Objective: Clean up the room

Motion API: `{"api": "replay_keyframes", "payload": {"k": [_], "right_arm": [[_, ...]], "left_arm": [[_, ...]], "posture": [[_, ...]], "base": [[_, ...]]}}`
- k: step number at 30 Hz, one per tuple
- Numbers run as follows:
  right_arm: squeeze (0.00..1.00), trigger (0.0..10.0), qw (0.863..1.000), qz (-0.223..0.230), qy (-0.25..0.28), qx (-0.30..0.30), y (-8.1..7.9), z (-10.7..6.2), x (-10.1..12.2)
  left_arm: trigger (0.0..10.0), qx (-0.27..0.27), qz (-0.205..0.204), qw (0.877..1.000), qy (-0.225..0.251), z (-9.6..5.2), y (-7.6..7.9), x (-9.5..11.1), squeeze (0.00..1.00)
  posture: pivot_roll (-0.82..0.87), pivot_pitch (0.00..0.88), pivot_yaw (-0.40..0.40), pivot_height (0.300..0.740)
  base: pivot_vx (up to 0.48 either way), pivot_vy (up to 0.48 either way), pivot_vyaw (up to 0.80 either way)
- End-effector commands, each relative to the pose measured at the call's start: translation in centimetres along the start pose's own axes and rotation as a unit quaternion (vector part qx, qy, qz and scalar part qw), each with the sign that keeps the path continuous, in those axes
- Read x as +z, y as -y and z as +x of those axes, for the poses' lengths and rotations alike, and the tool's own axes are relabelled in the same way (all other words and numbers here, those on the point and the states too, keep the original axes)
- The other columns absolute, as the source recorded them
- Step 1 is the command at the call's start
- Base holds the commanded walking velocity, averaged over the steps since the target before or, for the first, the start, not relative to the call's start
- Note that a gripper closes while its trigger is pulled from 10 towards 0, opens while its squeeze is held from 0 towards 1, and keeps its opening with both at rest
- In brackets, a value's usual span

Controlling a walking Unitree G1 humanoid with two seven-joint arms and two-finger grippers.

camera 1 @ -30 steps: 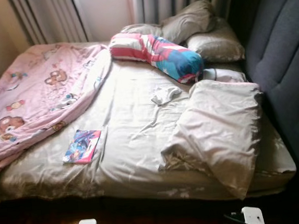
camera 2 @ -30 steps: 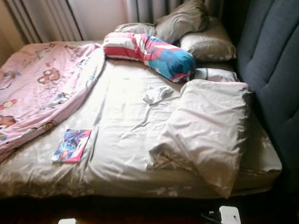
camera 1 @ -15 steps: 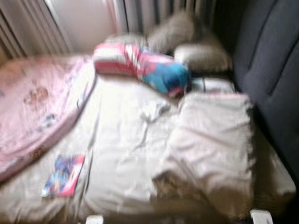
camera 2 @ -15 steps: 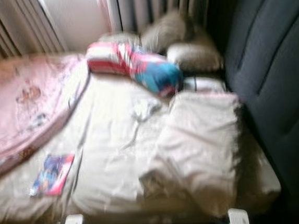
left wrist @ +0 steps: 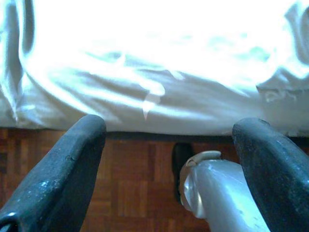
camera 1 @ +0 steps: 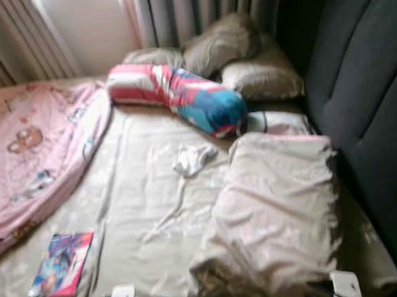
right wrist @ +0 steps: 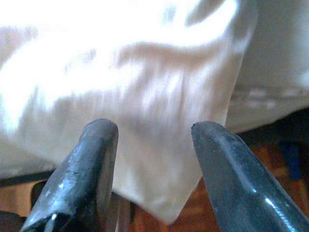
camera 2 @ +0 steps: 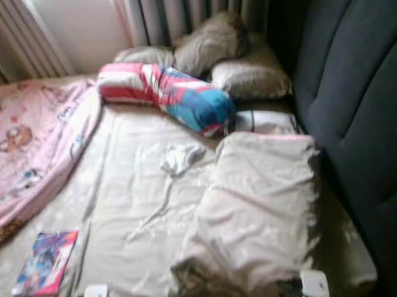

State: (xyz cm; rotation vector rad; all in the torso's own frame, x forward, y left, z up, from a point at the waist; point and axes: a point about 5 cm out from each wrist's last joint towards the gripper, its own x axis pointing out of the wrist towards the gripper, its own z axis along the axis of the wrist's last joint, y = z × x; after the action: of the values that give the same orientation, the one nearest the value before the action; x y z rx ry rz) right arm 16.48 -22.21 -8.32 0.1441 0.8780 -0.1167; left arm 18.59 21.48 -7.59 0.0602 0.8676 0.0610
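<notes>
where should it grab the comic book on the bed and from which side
The left gripper, open, is nearest. The comic book lies flat on the sheet near the bed's front left edge, so a top pinch likely fails. Probably best to come from the front and pinch its near short edge, one finger sliding under.

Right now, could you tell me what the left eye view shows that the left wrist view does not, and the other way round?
The left eye view takes in the top of the bed: the pink blanket, the striped bolster, the small book, a crumpled white cloth and the dark headboard. The left wrist view shows the left gripper, fingers spread, the wooden floor and a silver arm segment. Both show the pale bedsheet.
</notes>
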Motion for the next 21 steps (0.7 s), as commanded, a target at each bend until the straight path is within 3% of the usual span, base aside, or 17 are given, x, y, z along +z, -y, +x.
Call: {"api": "replay_keyframes", "payload": {"k": [1,11,21], "right_arm": [[0.0,10.0,1.0,0.01,-0.017,0.006,-0.66,-0.19,-1.26],[0.0,10.0,1.0,0.01,-0.011,0.005,-0.59,-0.19,-1.15],[0.0,10.0,0.999,0.037,0.035,-0.013,-0.45,-0.29,-0.61]], "left_arm": [[10.0,0.013,0.001,1.0,-0.029,-0.48,-0.91,-1.62,0.0],[10.0,0.013,0.0,0.999,-0.029,-0.49,-0.86,-1.66,0.0],[10.0,0.018,0.007,1.0,-0.015,-0.52,-0.98,-1.47,0.0]], "posture": [[0.13,0.047,-0.008,0.74],[0.13,0.047,-0.009,0.74],[0.13,0.053,-0.008,0.74]], "base": [[0.0,0.0,0.0],[0.0,0.0,0.0],[0.0,0.0,0.0]]}}
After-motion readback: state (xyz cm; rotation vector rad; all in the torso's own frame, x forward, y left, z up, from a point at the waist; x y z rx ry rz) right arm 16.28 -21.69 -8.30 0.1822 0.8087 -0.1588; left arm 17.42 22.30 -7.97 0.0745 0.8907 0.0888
